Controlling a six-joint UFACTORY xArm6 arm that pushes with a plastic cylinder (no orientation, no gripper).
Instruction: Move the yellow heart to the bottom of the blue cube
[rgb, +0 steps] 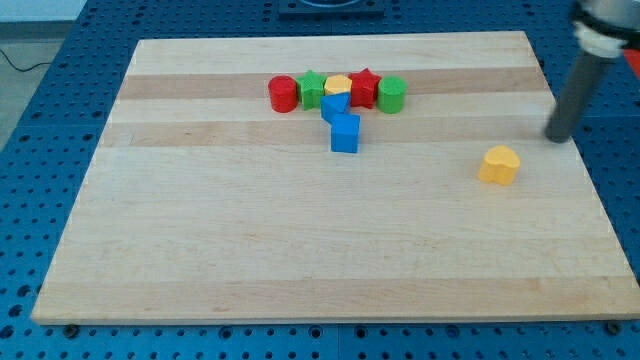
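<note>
The yellow heart (499, 165) lies alone on the wooden board at the view's right. The blue cube (345, 133) sits near the board's upper middle, well to the left of the heart. My tip (557, 139) is the lower end of the dark rod at the view's right edge. It stands above and to the right of the yellow heart, a short gap away, not touching it.
A row of blocks lies above the blue cube: a red cylinder (283, 94), a green star (312, 89), a yellow hexagon (338, 85), a red star (364, 87) and a green cylinder (391, 95). A second blue block (334, 106) touches the cube's top. The board's right edge (590, 170) is near the tip.
</note>
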